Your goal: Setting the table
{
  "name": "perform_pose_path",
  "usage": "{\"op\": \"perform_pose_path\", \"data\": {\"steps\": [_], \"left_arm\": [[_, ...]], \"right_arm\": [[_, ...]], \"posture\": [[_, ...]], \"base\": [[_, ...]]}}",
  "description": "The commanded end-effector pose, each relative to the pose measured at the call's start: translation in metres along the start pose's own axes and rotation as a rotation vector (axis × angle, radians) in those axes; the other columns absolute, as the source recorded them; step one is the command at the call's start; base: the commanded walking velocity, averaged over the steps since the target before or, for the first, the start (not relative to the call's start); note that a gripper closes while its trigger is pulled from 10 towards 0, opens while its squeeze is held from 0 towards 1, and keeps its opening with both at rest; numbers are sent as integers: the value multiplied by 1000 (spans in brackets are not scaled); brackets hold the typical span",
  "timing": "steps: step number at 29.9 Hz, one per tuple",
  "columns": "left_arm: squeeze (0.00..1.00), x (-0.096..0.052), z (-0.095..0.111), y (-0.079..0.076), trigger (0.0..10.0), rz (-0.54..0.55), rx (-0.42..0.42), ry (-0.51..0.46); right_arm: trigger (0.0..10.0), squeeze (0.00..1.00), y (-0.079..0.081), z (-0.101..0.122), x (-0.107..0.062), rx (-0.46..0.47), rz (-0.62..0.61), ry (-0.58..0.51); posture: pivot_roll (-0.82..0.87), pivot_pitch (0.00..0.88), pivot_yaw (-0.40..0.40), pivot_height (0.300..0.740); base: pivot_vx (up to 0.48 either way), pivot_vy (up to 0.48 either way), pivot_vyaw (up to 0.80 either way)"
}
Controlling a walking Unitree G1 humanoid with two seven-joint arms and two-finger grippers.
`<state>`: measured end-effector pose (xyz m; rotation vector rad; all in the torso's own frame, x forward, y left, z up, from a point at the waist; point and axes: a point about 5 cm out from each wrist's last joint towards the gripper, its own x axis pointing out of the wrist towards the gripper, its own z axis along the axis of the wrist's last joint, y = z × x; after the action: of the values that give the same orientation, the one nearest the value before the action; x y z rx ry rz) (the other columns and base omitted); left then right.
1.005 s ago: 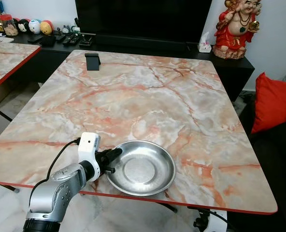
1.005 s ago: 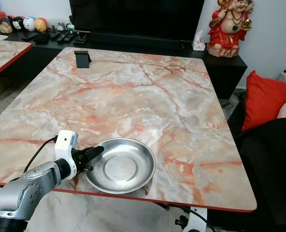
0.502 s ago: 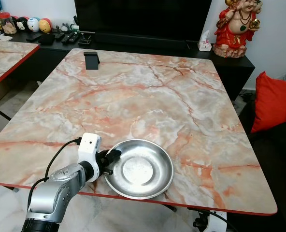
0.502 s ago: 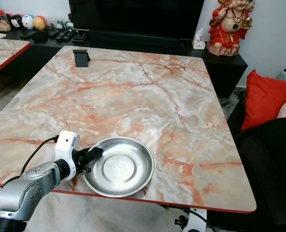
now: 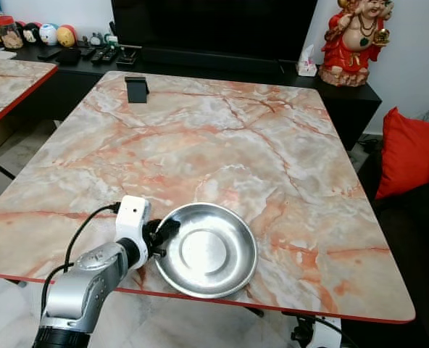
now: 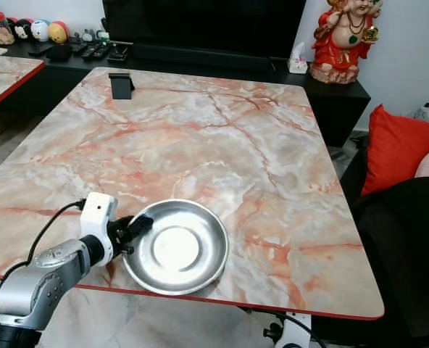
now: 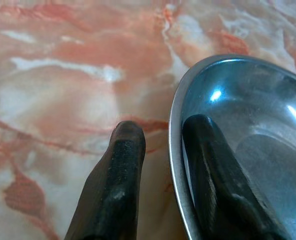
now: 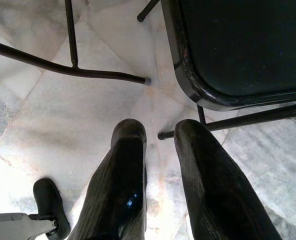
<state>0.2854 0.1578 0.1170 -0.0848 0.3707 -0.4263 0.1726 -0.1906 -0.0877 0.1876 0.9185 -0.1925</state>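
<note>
Item one: a shallow round stainless-steel dish [image 5: 207,249], tilted, its far side raised off the pink-and-cream marble-patterned table with red edging [image 5: 222,145], close to the near edge of that table and left of its middle, its near rim reaching almost to the red edging. Item two: the left pincer [image 5: 161,233], at the dish's left rim. The left wrist view shows one black finger [image 7: 215,180] inside the bowl and the other outside on the marble, the thin steel rim [image 7: 177,150] between them; the fingers are narrowly parted with the rim caught between them, a hold that appears to be a pinch on the edge, chosen presumably because a flat dish offers no other purchase. The dish sits near the table's front, likely as a place setting for a diner on that side. Item three: the right pincer [image 8: 155,150], hanging idle below the table, fingers slightly apart and holding nothing, pointed at pale floor tiles and the black seat of a chair [image 8: 243,45]. Item four: a small black stand [image 5: 135,90] at the far left corner of the table, well apart from the dish. Beyond the table, a red seated figurine [image 5: 361,40] on a black cabinet.
</note>
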Motion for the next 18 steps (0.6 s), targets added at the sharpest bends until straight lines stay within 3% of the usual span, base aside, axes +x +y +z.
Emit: {"op": "perform_pose_path", "data": {"steps": [1, 14, 18], "left_arm": [[0, 2, 3, 1, 10000, 21, 21, -16], [0, 8, 1, 0, 10000, 66, 22, -26], [0, 10, -1, 7, 10000, 138, 42, -24]], "right_arm": [[10000, 0, -3, 3, 0, -10, -4, -4], [10000, 0, -2, 2, 0, -5, -6, -3], [10000, 0, -2, 2, 0, -6, -5, -2]], "posture": [[125, 0, -103, 727], [119, 0, -102, 727], [117, 0, -111, 727]], "base": [[0, 0, 0], [0, 0, 0], [0, 0, 0]]}}
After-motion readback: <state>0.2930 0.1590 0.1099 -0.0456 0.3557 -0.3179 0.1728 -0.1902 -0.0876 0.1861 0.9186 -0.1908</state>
